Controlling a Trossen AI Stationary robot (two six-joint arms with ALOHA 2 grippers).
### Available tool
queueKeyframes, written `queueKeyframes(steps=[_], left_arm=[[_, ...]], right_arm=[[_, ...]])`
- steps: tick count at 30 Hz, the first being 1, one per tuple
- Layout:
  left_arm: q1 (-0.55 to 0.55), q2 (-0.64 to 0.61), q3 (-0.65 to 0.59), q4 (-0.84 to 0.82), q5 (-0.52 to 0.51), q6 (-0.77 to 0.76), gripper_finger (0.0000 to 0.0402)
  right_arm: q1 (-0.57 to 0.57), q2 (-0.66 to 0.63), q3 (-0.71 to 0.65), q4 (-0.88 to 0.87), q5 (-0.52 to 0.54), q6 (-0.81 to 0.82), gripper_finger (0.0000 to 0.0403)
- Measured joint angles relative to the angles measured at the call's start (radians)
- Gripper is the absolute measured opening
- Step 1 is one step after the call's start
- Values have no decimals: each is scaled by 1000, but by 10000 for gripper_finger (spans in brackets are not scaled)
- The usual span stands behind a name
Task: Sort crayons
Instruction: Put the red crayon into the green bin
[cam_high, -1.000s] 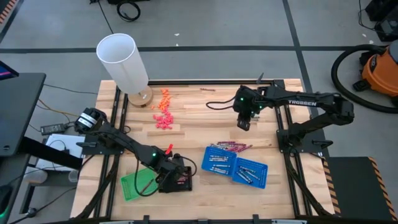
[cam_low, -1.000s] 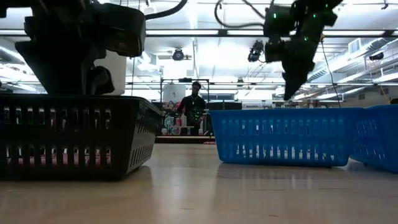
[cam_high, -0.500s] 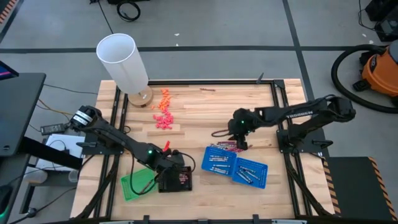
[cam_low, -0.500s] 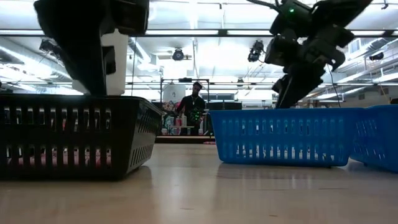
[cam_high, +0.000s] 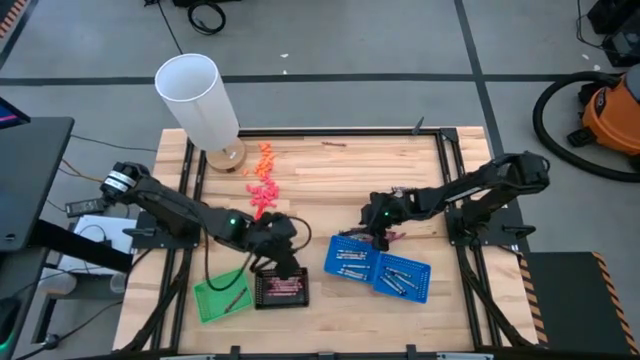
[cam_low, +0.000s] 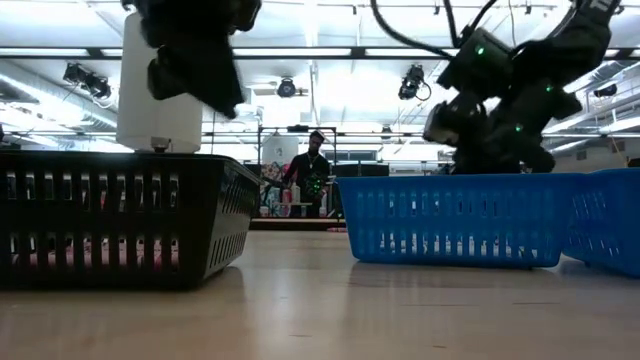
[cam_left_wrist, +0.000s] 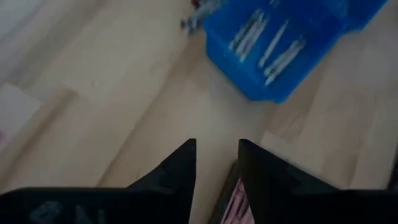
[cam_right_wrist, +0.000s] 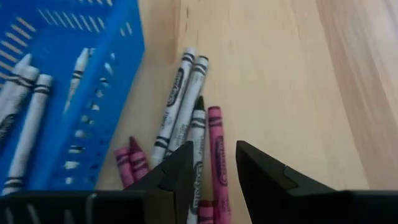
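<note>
Reaching jaws: the right gripper (cam_right_wrist: 211, 163) has its two dark jaws open a little, with nothing between them. It hangs low over the loose pile.
Right under it: thin short paper-wrapped crayons (cam_right_wrist: 189, 134) lie in a small bunch on the light wooden tabletop (cam_right_wrist: 280, 74), just beside the outer wall of a blue plastic basket with holes in its sides (cam_right_wrist: 93, 99). Some are pale grey. Some are pink-red.
Closest one: a pink-red crayon (cam_right_wrist: 217, 152) and a grey one lie side by side, touching, right in line with the gap.
Doing it well: I think the jaws should come down on one crayon only, across its middle, so it does not tip. The crayons touch each other, so a push could roll them apart.
Grey ones already in: more grey crayons (cam_high: 350, 258) lie inside the blue basket, and a second blue basket (cam_high: 402, 276) sits touching it with more.
Other arm: the left gripper (cam_left_wrist: 216, 163) has its jaws a little apart and empty. It is up above a black plastic basket with slotted sides (cam_high: 281, 289), which has pink-red crayons in it.
Farther off: a flat green plastic tray (cam_high: 220, 296) sits next to the black basket. A heap of stubby bright orange-pink pieces (cam_high: 262, 180) lies well apart, near a tall white tube on a round wooden base (cam_high: 200, 100).
</note>
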Motion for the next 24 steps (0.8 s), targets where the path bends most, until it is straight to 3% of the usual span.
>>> queueKeyframes(steps=[11, 24], left_arm=[[31, -73, 0, -13, -2, 0, 130], [31, -77, 0, -14, -5, 0, 130]], right_arm=[[-2, 53, 1, 23, 27, 49, 128], [-58, -19, 0, 12, 0, 82, 128]])
